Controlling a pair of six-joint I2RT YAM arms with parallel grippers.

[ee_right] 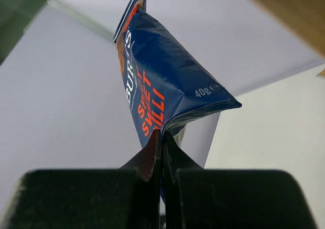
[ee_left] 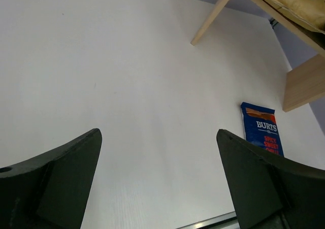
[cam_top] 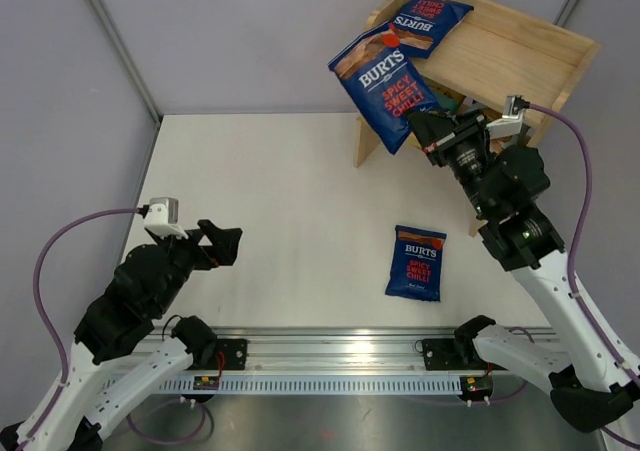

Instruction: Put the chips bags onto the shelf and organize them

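Right arm holds a chilli bag up by the shelf [cam_top: 510, 56], at the far right corner of the bench [cam_top: 270, 181].
The right gripper [cam_top: 424, 136] is pinched tight on a lower corner of the held Burts bag [cam_top: 385, 86], which hangs in the air against the shelf's left side. To my eye it wants carrying higher over the top tier, then setting beside the bag already there [cam_top: 428, 23], not on it. Near the near left corner the left gripper [cam_top: 225, 243] sits spread wide; a third bag [cam_top: 416, 262] lies flat towards the near right.

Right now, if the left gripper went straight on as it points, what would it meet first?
Probably bare table, as the open left gripper seems tilted down at it. The blue Burts bag sits right of that line; the shelf leg stands farther off. Depth is hard to judge.
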